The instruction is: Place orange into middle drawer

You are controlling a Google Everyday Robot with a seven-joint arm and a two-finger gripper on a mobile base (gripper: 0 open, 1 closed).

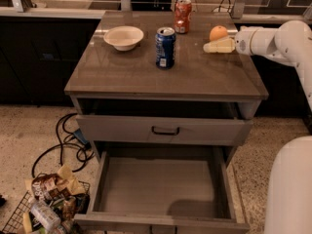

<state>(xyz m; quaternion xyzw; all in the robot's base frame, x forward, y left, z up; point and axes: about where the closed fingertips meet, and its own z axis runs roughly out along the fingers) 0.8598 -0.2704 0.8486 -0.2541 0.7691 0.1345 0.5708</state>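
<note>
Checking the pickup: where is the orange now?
The orange sits far right on the cabinet top, right of the red can, claw at its near side.
</note>
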